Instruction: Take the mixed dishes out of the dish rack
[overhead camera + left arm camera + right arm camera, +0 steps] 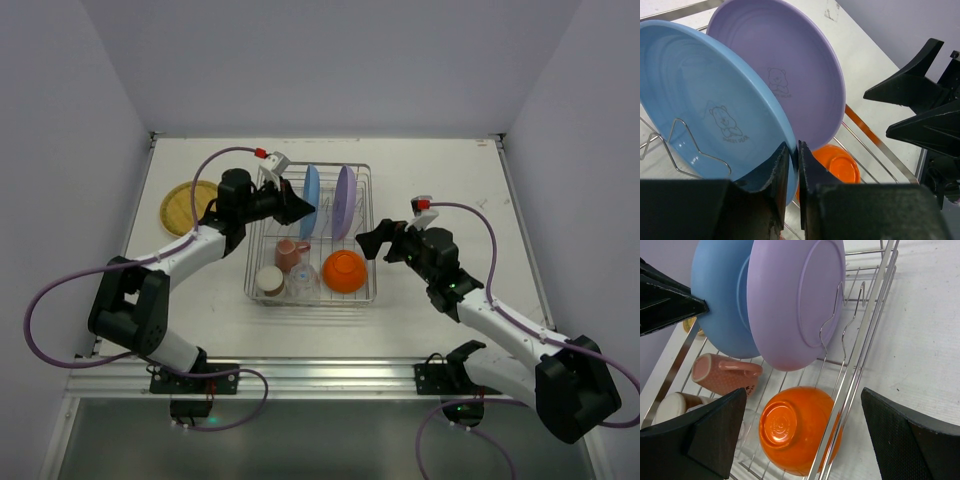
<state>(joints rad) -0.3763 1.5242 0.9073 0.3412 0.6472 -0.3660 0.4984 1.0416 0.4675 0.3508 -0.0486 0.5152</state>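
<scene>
Dish rack (374, 262), mid-surface, partly unloaded. Step in hand, by judgement: removal of the light-blue plate. Near row of the rack: cream cup (268, 280), clear glass (303, 283) just beside it, and orange bowl (345, 270) mouth down at the right corner. Pink mug (292, 252) lies on its side just behind them. Right pincer (372, 245) sits beside the rack's right wall, fingers spread wide, holding nothing; the right arm is bent low, forearm running in from the near right. Farther in: left pincer (794, 150), fingers drawn together on the near rim of the light-blue plate (705, 100), which stands upright among the prongs. The left arm stretches from the near left, wrist turned in over the rack's left wall. Lavender plate (785, 65) stands upright just beside the blue one; whether they touch cannot be told. Far left, flat on the surface (450, 180), outside the rack: yellow plate (186, 206). Next move calls for, by judgement, a straight lift clear of the prongs without tipping the lavender neighbour, then a carry leftward toward the yellow plate.
</scene>
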